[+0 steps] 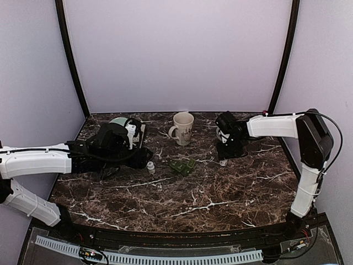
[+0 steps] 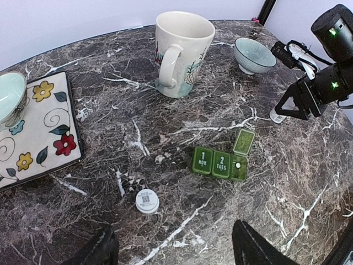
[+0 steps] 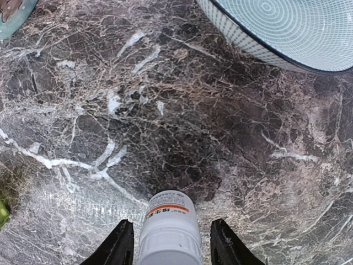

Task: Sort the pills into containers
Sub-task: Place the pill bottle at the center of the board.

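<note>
Table (image 1: 220, 193): dark marble, both arms reaching in over it.

Mug (image 2: 179, 52) at back centre, well apart from my fingers on either side.

Bowl (image 3: 242, 33): beyond my right fingers and off to their right, apart from the bottle.

Organiser (image 2: 223, 160): green strip between the two arms, about as near one as the other. Two lids are down; the end lid is up, with a small white thing inside, likely a pill.

Small white cap (image 2: 147, 201), or a bottle seen end-on: near my left gripper (image 2: 172, 237), ahead of it. The left fingers stand wide apart with nothing between them.

Pill bottle (image 3: 168, 237): this one matters. It sits squarely between the fingers of my right gripper (image 3: 171, 223), with its long axis running out along them. A sliver of table shows on each side, so the jaws straddle it without clamping. Contact lower down is cut off by the frame edge, so this is unsure. It stands upright.

Judgement: the right arm owns the bottle. Closing straight in would take it with no reach needed. The organiser lies to that gripper's left.
</note>
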Available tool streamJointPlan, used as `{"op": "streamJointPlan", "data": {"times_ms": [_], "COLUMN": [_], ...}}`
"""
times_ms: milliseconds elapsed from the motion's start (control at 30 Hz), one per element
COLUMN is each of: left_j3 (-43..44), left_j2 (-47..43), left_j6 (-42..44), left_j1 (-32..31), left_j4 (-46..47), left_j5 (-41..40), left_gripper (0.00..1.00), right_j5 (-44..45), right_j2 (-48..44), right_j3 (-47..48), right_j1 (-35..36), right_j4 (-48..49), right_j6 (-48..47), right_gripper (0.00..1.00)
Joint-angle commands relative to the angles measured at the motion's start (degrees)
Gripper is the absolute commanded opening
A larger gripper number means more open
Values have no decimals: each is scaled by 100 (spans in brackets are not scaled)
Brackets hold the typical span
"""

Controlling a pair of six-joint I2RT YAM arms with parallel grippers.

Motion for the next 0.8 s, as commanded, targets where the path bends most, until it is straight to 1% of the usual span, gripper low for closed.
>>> {"op": "streamJointPlan", "data": {"times_ms": [0, 267, 500, 767], "left_j3": [163, 379, 836, 1586], "left_j2": [79, 266, 670, 1453], "left_j6": [95, 218, 344, 417], "left_j1": [46, 73, 95, 125], "left_j4": [-19, -2, -33, -226], "left_j5": [110, 277, 542, 1120], "left_gripper": [73, 73, 69, 55], "right_j5": [188, 376, 639, 547], "right_j2": [-342, -545, -790, -847], "right_j3": [91, 365, 820, 1361], "right_j1": [-23, -15, 51, 383], "right_j4": [-15, -185, -451, -506], "right_j6": [32, -37, -128, -189], "right_gripper": [48, 49, 49, 47]}}
